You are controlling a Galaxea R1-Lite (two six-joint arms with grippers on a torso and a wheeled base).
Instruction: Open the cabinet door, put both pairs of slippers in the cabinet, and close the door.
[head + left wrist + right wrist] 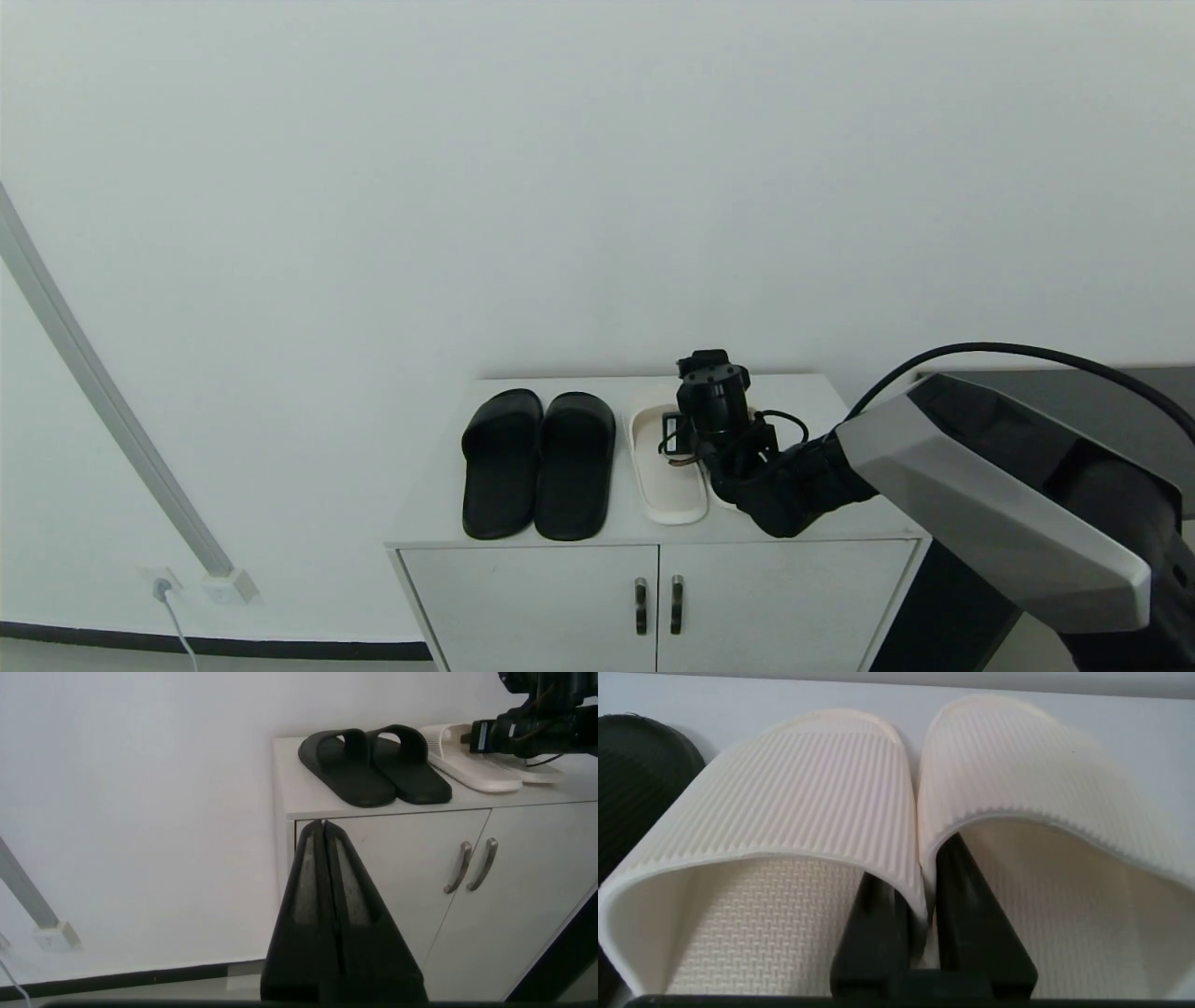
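Cabinet (523, 597), white, both doors shut; all places below are taken from it. Black slippers (539, 464) lie side by side on the left half of the cabinet top. Cream slippers (665, 490) lie just right of them, at the top's middle. Right hand (920, 896) is over the cream pair, one finger under each strap, closed on the two neighbouring strap edges. Left hand (324, 835) is off the cabinet's left front corner, higher than its top, fingers pressed together, empty. Door handles (640, 605) stand upright at the doors' meeting edge.
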